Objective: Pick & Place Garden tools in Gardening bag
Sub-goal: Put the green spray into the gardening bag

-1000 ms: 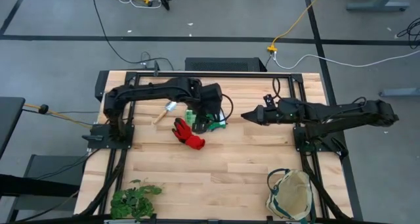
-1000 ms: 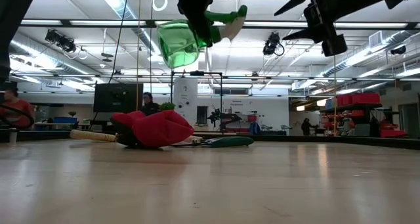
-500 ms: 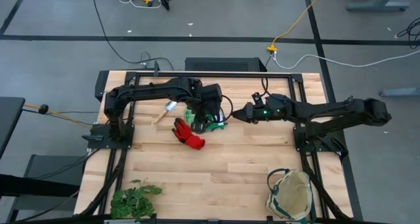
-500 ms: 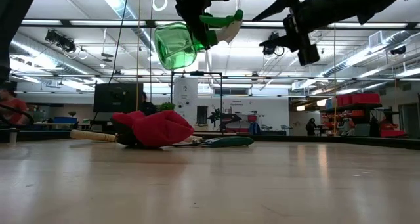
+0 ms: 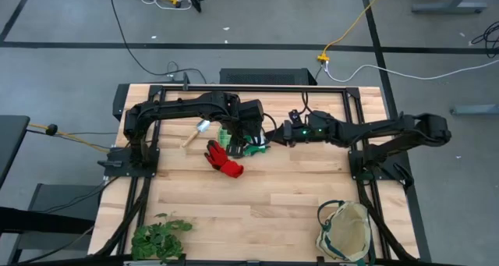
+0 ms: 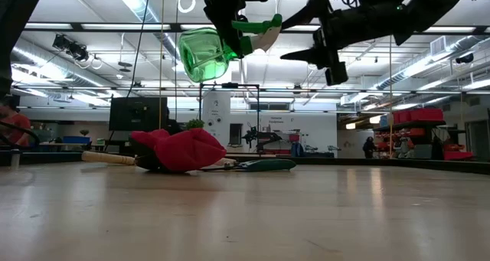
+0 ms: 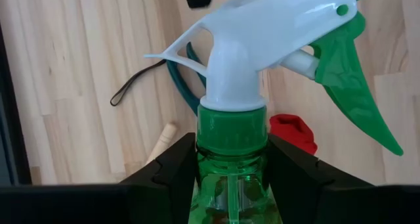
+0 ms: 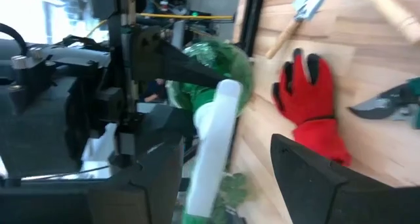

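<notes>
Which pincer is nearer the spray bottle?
Left. The left pincer is clamped on the spray bottle at its neck, holding it above the table. The right pincer is open beside its white head, close but not touching.

The spray bottle [image 5: 243,143] hangs above the desk [image 5: 273,196] near its centre, clamped at the neck in the left gripper [image 5: 248,139]. The right gripper [image 5: 274,138] sits just at its 3 o'clock, spread. The glove [image 5: 224,158] lies at the bottle's 7 o'clock, the trowel [image 5: 195,133] at 10. The gardening bag [image 5: 344,232] stands at the desk's 5 o'clock corner, the plant bunch [image 5: 158,236] at 7.
</notes>
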Robot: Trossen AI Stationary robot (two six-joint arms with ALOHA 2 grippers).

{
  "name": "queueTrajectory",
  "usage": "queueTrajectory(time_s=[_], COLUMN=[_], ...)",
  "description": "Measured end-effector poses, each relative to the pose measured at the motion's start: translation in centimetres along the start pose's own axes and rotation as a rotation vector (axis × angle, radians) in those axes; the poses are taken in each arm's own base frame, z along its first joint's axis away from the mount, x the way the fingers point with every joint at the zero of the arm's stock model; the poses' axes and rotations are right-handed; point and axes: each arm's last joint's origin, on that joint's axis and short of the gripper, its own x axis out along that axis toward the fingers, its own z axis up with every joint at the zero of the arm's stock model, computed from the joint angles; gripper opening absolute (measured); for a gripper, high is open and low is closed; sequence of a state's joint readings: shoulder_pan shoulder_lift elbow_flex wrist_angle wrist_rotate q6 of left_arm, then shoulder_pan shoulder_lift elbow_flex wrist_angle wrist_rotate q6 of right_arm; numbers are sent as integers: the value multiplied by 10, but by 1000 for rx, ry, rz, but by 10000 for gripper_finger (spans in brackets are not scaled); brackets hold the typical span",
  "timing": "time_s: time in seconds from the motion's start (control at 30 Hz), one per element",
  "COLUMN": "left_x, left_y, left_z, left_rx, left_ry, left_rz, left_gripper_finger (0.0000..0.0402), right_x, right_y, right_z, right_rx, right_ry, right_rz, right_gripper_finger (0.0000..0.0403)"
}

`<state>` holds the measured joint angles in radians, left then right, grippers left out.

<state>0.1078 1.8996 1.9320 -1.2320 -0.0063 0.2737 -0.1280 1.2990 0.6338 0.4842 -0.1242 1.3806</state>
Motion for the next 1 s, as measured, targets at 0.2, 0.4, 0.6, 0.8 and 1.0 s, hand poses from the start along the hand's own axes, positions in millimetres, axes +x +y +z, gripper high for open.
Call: queueTrajectory(time_s=[0.2,0.4,0.6,0.8,1.0], left_x=[0,0,0,0,0], left_y=[0,1,0,0,0], left_z=[0,0,-2,-4,-4], left_rx=[0,2,15,13,17], left_ry=[2,8,26,49,51], left_rz=[1,19,14,29,34], left_gripper_finger=[167,167,167,167,167], right_x=[8,20,31,31,31], right_y=[-2,11,15,13,13], right_z=[0,3,4,2,2], right_rx=[23,-1,-4,21,28], right_ry=[5,42,95,140,156], right_rz=[22,45,33,14,17], right_gripper_finger=[232,232,228,212,185])
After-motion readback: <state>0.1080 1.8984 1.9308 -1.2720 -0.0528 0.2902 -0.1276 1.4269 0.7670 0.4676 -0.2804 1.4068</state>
